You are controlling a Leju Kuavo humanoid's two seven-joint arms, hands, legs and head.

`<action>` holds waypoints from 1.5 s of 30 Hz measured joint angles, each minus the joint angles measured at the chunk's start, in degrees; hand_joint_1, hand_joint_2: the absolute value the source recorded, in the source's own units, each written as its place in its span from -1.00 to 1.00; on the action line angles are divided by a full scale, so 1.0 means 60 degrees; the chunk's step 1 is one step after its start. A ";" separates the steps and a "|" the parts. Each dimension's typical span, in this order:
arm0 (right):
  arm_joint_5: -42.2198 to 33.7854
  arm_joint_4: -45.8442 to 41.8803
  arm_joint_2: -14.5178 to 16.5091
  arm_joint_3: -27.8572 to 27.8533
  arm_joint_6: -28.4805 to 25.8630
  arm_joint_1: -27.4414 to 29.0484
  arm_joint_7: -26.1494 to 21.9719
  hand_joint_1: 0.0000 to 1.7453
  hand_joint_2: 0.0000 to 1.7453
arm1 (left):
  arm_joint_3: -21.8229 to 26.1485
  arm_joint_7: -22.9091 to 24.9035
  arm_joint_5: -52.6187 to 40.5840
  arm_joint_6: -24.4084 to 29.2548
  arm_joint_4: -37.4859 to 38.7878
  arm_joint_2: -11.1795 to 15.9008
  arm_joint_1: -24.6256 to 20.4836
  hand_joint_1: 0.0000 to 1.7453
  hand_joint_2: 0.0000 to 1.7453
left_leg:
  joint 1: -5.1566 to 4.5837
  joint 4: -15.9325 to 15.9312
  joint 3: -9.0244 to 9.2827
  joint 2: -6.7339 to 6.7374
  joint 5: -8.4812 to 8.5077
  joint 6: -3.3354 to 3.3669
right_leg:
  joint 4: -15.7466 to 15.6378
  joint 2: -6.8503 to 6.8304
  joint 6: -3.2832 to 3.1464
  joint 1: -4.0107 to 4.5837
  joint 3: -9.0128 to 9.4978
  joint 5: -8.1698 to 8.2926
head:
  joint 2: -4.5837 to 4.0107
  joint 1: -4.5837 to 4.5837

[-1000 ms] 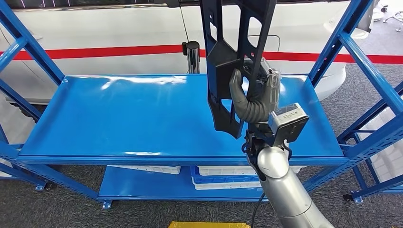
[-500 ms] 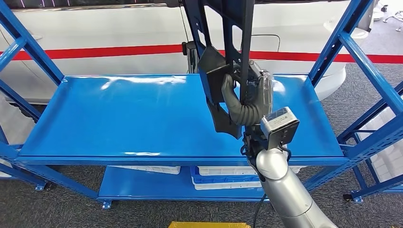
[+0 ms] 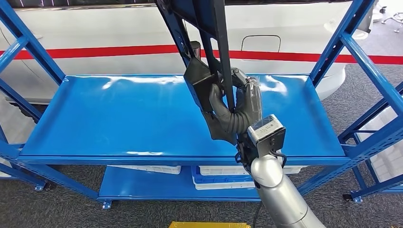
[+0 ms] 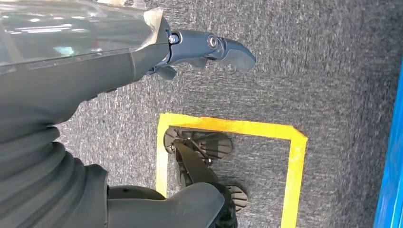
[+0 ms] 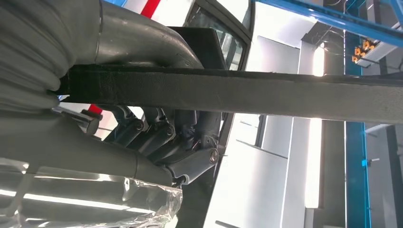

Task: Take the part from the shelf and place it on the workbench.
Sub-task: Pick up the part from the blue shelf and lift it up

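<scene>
Gripping a long black part (image 3: 211,61), the right hand (image 3: 236,107) sits above the blue shelf (image 3: 119,118), w/ the part lifted off the deck and rising past the top of the head view. Thumb on one side, fingers wrapped round a narrow rib on the other, near the part's lower end. The part leans, top tilted toward the robot's left.

Handling, as a judgement: it looks like a stiff moulded plastic panel w/ cut-outs, prob. light for its length but top-heavy, since most of it stands above the grip. Expect it to swing or twist in the hand if moved fast. The matte finish should give fair friction. Ribs and cut-out edges are the natural holds; thin struts may flex or crack if knocked on the shelf posts.

Head view gives the whole layout: shelf frame, white vehicle w/ a red stripe (image 3: 95,50) behind, white bins (image 3: 223,170) on the lower deck. Right wrist view adds the close-up: dark fingers (image 5: 166,137) curled under a flat black bar of the part (image 5: 237,92), thumb pressing from the other side.

Left wrist view shows the left hand (image 4: 209,47) hanging over grey carpet and a yellow floor marking (image 4: 290,166); nothing is in it, one dark finger extended, but whether the rest are spread or curled I cannot tell.
</scene>
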 joint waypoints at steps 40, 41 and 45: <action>0.0388 -0.0059 0.0344 -0.0688 0.0578 0.0583 -0.0327 1.00 1.00 | 0.0173 -0.0676 -0.0149 -0.0075 -0.0036 -0.0034 0.0126 -1.00 1.00 | -0.0048 0.0031 -0.0843 0.0150 0.0902 0.0409 | 0.2492 -0.0018 0.0022 0.0140 -0.1136 -0.1042 | 0.0001 0.0059; 0.0390 -0.0057 0.0331 -0.0690 0.0578 0.0602 -0.0328 1.00 1.00 | 0.0174 -0.0681 -0.0164 -0.0077 -0.0036 -0.0043 0.0131 -1.00 1.00 | -0.0034 0.0053 -0.0892 0.0149 0.0933 0.0376 | 0.2060 -0.0025 0.0134 0.0098 -0.0814 -0.0904 | 0.0002 0.0058; 0.0397 -0.0061 0.0319 -0.0711 0.0577 0.0626 -0.0333 1.00 1.00 | 0.0173 -0.0696 -0.0183 -0.0081 -0.0036 -0.0058 0.0123 -1.00 1.00 | -0.0053 0.0284 -0.1108 0.0150 0.0972 0.0182 | 0.0154 -0.0022 0.0241 0.0045 0.0341 -0.0497 | 0.0001 0.0060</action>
